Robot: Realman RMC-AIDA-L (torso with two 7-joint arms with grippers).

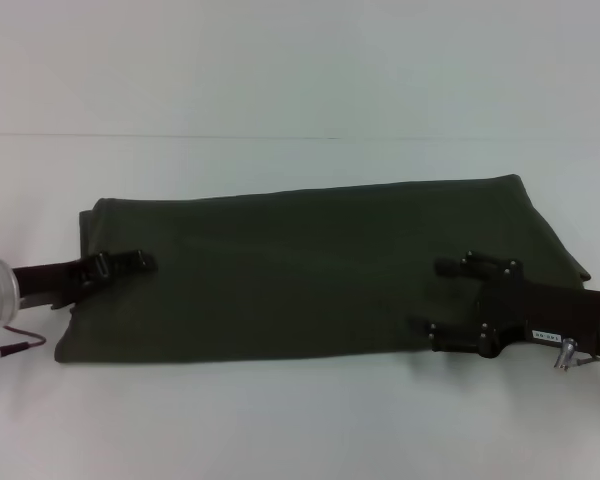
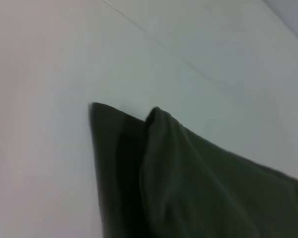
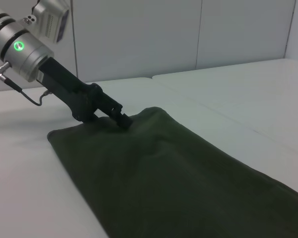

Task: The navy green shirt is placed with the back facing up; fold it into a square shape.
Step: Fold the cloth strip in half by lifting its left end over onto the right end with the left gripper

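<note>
Only the left gripper rests on the navy green shirt (image 1: 310,270), which lies folded into a long band across the middle of the white table (image 1: 280,420) in the head view. Left gripper (image 1: 130,263) sits at the left end of the band; its fingers look closed together on the cloth, though the view is too dim to be sure. Right gripper (image 1: 442,298) hovers over the lower right part, jaws spread apart, one finger (image 1: 470,266) above, one below.
</note>
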